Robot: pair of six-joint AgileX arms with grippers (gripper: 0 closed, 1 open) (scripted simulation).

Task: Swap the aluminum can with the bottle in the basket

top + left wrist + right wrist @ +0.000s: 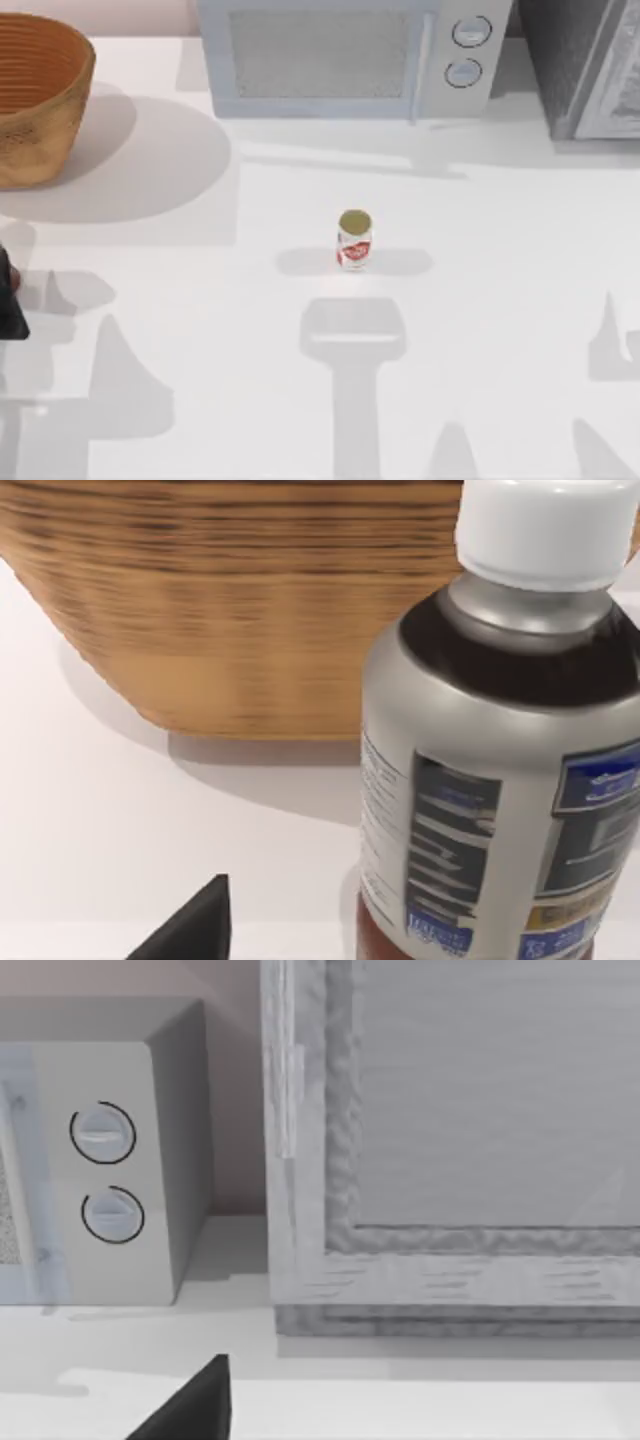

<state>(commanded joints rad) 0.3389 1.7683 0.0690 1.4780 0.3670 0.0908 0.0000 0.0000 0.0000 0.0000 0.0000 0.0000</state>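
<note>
The aluminum can (354, 240), white with a red label and a gold top, stands upright in the middle of the table. At the table's back left sits the basket (40, 100), whose woven wall (230, 610) rises close ahead in the left wrist view. The bottle (500, 740), with white cap, silver label and dark reddish-brown contents, stands on the table beside the basket, right in front of my left gripper (8, 300). That gripper is open at the table's left edge, one black finger (195, 930) apart from the bottle. A reddish sliver of the bottle (12, 278) shows there.
A microwave (340, 55) stands along the back edge, with a grey cabinet (585, 65) at the back right. My right arm is parked, its finger (195, 1405) facing the cabinet (450, 1160) and the microwave's dials (105, 1175).
</note>
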